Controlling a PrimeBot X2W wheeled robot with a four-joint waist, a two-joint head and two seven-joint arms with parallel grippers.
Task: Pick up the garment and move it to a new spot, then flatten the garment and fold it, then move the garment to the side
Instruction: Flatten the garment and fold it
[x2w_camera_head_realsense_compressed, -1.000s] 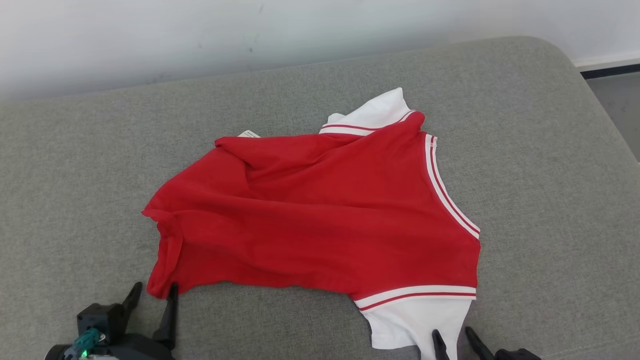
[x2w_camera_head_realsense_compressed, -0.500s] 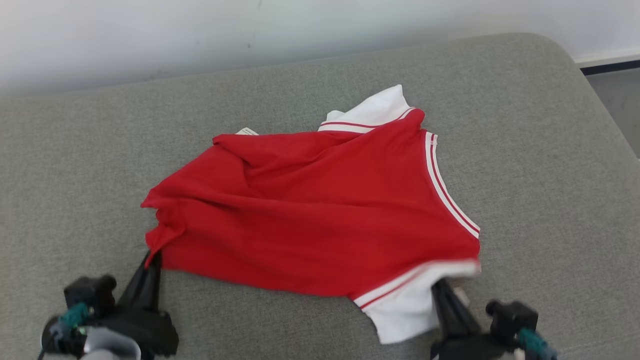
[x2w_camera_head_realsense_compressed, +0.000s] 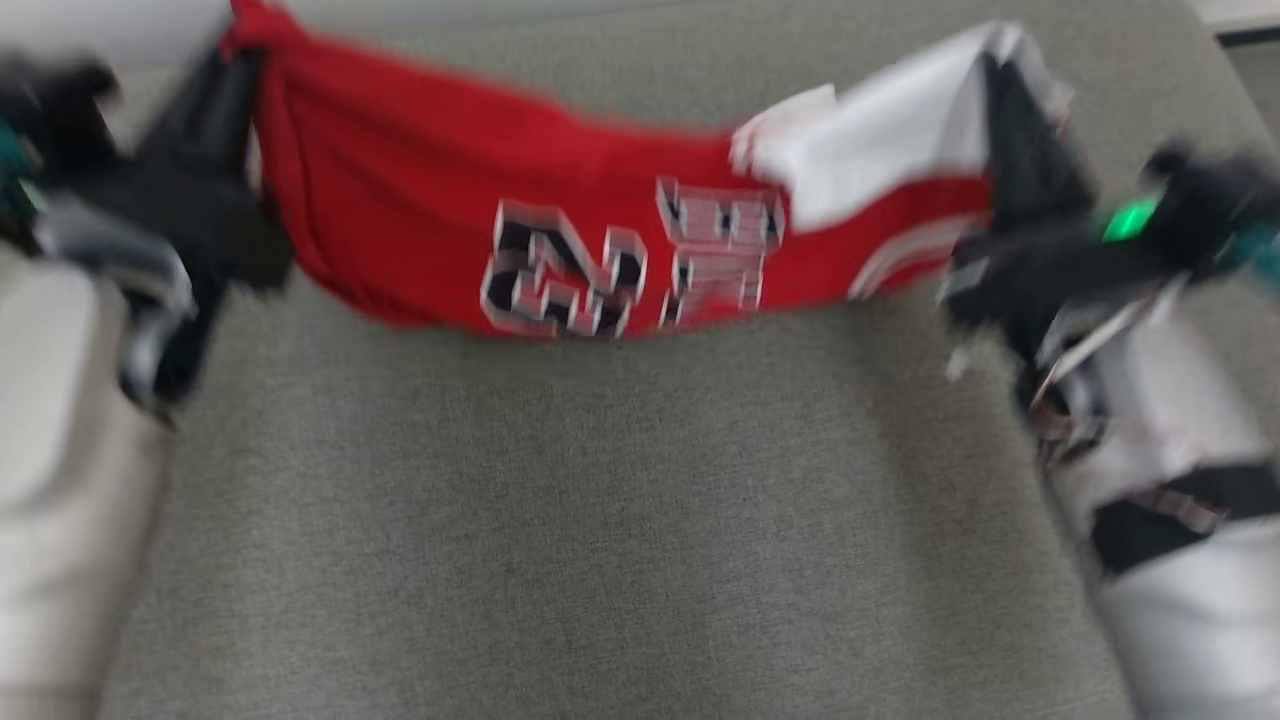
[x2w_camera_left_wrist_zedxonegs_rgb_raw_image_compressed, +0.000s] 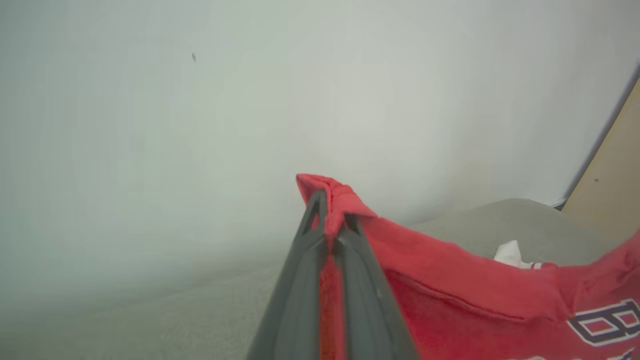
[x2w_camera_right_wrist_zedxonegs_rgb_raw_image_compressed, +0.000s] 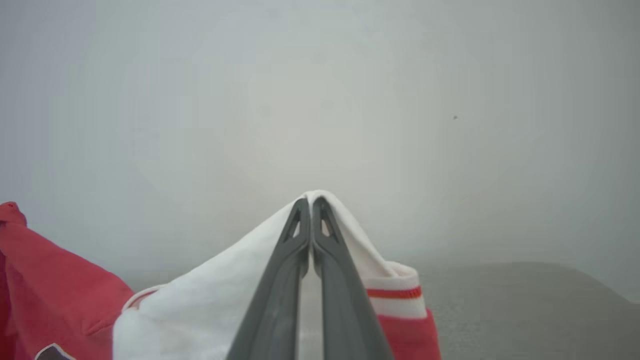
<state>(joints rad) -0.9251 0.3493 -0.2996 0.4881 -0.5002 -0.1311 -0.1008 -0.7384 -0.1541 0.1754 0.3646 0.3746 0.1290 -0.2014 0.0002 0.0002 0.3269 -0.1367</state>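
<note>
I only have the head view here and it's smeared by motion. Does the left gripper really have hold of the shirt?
Observer: Yes. In the left wrist view the left gripper is shut on a folded red edge of the shirt, with cloth poking out past the tips.
Operator: And the right one?
Observer: In the right wrist view the right gripper is shut on the white sleeve, which drapes over both fingers.
Operator: What's beyond the shirt?
Observer: The left wrist view shows a plain pale wall behind the cushion, and a tan panel at that view's right edge.
</note>
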